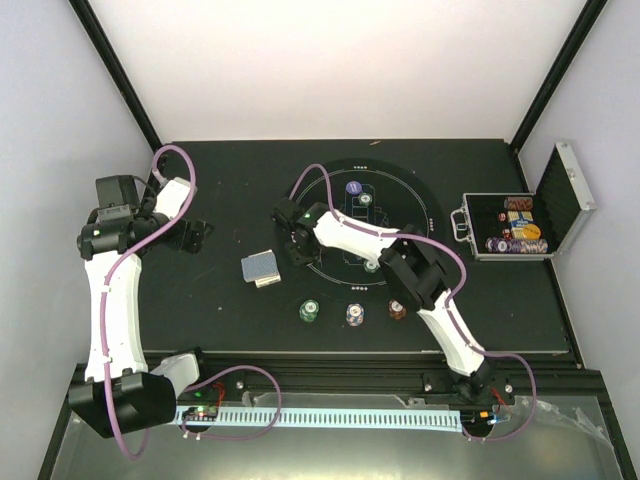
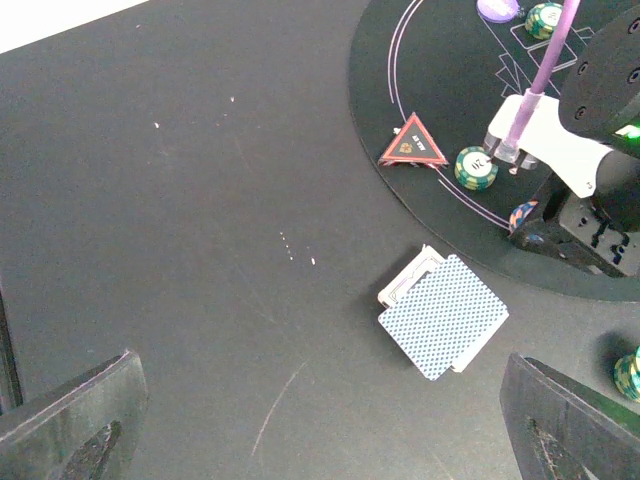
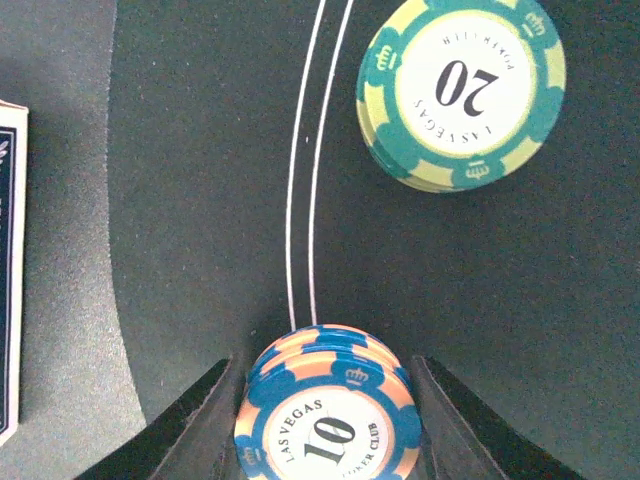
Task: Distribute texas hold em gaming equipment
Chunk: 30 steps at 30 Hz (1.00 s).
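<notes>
On the black mat, the right fingers grip stacked blue-orange chips.

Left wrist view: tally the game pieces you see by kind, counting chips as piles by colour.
Card deck: 1
Red triangle marker: 1
Purple button: 1
Green chip piles: 3
Blue-and-orange chip pile: 1
Total: 7

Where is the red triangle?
In the left wrist view, the red triangle sits on the round black mat, near its white-lined edge, right beside a green chip.
</notes>
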Each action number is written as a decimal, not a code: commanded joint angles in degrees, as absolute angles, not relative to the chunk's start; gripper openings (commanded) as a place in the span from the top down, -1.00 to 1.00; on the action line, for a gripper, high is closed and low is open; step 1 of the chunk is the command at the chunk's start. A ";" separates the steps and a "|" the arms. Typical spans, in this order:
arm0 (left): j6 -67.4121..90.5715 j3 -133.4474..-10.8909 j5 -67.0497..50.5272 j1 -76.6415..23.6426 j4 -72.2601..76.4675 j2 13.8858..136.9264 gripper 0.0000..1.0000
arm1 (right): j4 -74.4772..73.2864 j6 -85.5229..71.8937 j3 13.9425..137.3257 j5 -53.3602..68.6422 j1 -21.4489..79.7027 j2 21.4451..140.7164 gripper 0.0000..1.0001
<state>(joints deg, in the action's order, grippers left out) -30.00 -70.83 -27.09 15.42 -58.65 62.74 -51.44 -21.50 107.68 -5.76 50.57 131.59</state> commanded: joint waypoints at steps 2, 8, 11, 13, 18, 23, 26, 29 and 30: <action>-30.58 -72.69 -28.24 15.91 -59.37 63.19 -0.98 | -49.66 -21.26 110.69 -5.31 50.50 132.96 0.59; -30.69 -72.68 -28.19 15.91 -59.33 63.24 -0.97 | -49.27 -21.79 111.68 -5.14 49.80 134.61 0.59; -30.72 -72.60 -28.21 15.91 -59.24 63.30 -0.98 | -49.22 -21.95 111.24 -4.72 49.83 134.91 0.48; -30.75 -72.60 -28.18 15.96 -59.28 63.30 -0.98 | -49.22 -22.06 110.74 -4.57 49.77 134.92 0.30; -30.83 -72.60 -28.21 15.91 -59.49 62.96 -0.97 | -50.64 -22.02 111.42 -5.25 49.81 133.81 -0.29; -30.86 -72.52 -28.21 15.93 -59.78 62.68 -0.98 | -52.44 -22.10 110.68 -7.47 49.82 128.29 -0.47; -30.80 -72.42 -28.29 15.91 -59.79 62.74 -0.98 | -52.10 -23.12 105.55 -8.56 49.97 122.22 -0.49; -30.85 -72.19 -28.36 15.96 -59.72 62.58 -0.98 | -50.07 -24.72 94.96 -9.25 50.98 113.74 -0.51; -30.85 -72.12 -28.44 15.93 -59.62 62.60 -0.97 | -49.29 -25.57 91.70 -9.51 51.50 111.33 -0.52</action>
